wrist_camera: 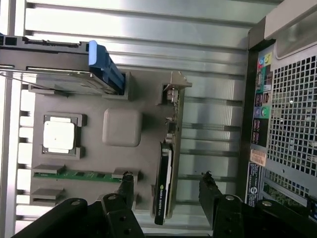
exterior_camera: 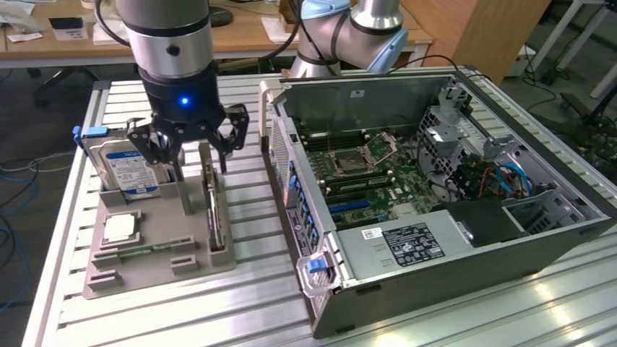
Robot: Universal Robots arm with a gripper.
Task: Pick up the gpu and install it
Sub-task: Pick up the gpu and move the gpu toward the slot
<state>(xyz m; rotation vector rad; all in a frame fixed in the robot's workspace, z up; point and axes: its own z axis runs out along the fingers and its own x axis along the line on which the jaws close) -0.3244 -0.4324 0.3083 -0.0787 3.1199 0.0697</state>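
Note:
The gpu (exterior_camera: 213,206) stands on edge in a slot of the grey holder (exterior_camera: 183,264), a thin dark card with a silvery bracket (wrist_camera: 174,96) at one end. In the wrist view the gpu (wrist_camera: 165,181) shows its dark edge with a green label. My gripper (exterior_camera: 196,153) hangs open above the card's middle. Its black fingers (wrist_camera: 127,182) stand either side of the card without touching it, seen around the gripper (wrist_camera: 167,179) midpoint.
The holder also carries a blue-labelled hard drive (exterior_camera: 127,170), a square silver chip (exterior_camera: 120,228) and a green memory stick (wrist_camera: 74,174). The open computer case (exterior_camera: 434,195) lies to the exterior view's right, motherboard exposed. All rests on a slatted aluminium table (exterior_camera: 241,303).

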